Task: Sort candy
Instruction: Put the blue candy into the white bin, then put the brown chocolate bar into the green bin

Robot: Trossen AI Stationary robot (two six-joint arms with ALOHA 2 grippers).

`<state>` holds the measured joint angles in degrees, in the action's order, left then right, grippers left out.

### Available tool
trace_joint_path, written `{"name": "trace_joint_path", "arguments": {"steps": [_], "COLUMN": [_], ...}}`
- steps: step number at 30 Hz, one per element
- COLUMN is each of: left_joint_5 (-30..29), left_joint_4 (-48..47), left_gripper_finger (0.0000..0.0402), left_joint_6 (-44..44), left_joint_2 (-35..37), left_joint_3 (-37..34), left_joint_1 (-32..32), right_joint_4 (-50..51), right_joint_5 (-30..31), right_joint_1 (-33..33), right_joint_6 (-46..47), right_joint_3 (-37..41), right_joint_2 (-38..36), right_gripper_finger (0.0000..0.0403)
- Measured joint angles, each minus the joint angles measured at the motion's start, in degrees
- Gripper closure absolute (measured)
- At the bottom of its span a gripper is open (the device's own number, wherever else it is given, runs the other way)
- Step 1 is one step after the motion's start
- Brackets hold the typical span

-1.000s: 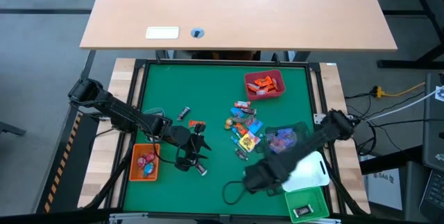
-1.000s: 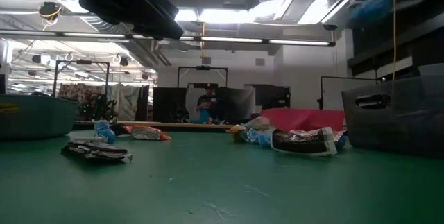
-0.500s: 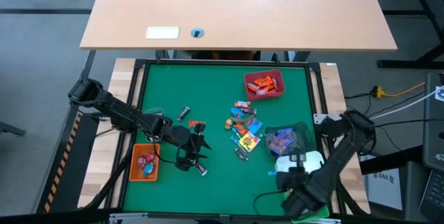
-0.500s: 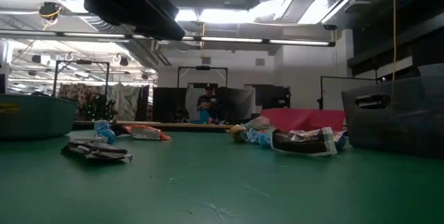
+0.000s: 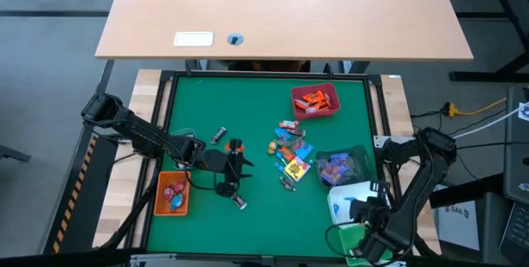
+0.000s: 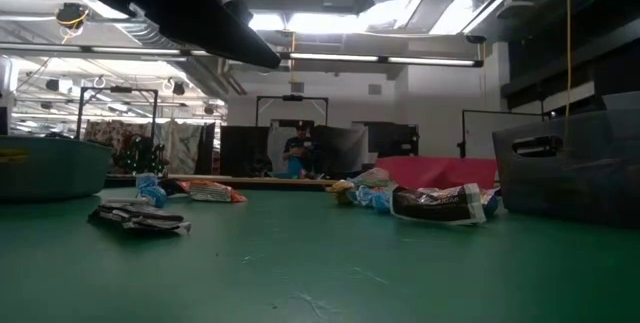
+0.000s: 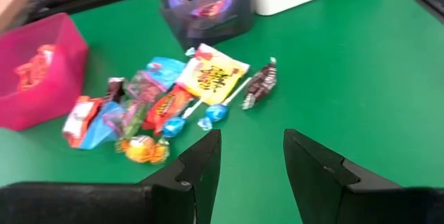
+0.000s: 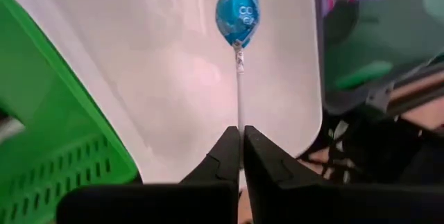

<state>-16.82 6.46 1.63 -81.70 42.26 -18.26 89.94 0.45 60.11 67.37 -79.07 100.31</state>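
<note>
From above, we see the candy (image 5: 291,153) piled mid-frame on the green surface (image 5: 256,110), with a red bin (image 5: 315,101) upper right of it, a clear bin (image 5: 343,165) just right of it, and an orange bin (image 5: 172,194) at lower left. Our left claw (image 5: 235,168) hangs left of the pile, near a few stray sweets. Our right claw (image 5: 362,211) sits at lower right over the white bin (image 5: 347,197), with the green bin (image 5: 354,238) just below it.

Low view: candy (image 6: 430,201) lies right of centre in front of the red bin (image 6: 440,171), more wrappers (image 6: 140,215) at left. A person (image 6: 298,149) stands far back.

Left wrist: our claw (image 7: 250,175) is open with nothing in it, the candy (image 7: 173,96) spread beyond its fingers (image 7: 316,172).

Right wrist: our claw (image 8: 241,156) is pinched on the stick of a blue lollipop (image 8: 237,12), which hangs over the white bin (image 8: 173,78), the green bin (image 8: 62,148) at lower left.
</note>
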Motion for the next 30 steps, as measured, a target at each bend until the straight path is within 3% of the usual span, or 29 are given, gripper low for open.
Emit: {"name": "trace_joint_path", "arguments": {"steps": [6,14,20,25,30], "left_joint_5": [-3.4,-2.2,5.3,15.0,14.3], "left_joint_4": [0.0,-0.6,-6.7,-6.9,-6.9], "left_gripper_finger": [0.0256,0.0257,0.0260,0.0261,0.0261], "left_joint_6": [0.0,-2.0,-16.1,-16.3,-14.1], "left_joint_2": [0.0,0.0,0.0,0.0,0.0], "left_joint_3": [0.0,0.0,0.0,0.0,0.0], "left_joint_1": [0.0,-0.1,-0.1,-1.5,-4.8], "right_joint_4": [0.0,0.0,-0.3,-0.3,-1.0], "right_joint_5": [-1.9,-1.4,-1.4,-1.4,-1.4], "right_joint_1": [-0.1,-0.1,-0.1,-0.1,-0.1], "right_joint_6": [-0.1,-0.1,-0.1,-0.1,-0.1], "right_joint_3": [1.5,1.5,1.5,1.5,1.5], "right_joint_2": [0.0,0.0,0.0,0.0,0.0], "right_gripper_finger": [0.0395,0.0391,0.0332,0.0273,0.0241]}}
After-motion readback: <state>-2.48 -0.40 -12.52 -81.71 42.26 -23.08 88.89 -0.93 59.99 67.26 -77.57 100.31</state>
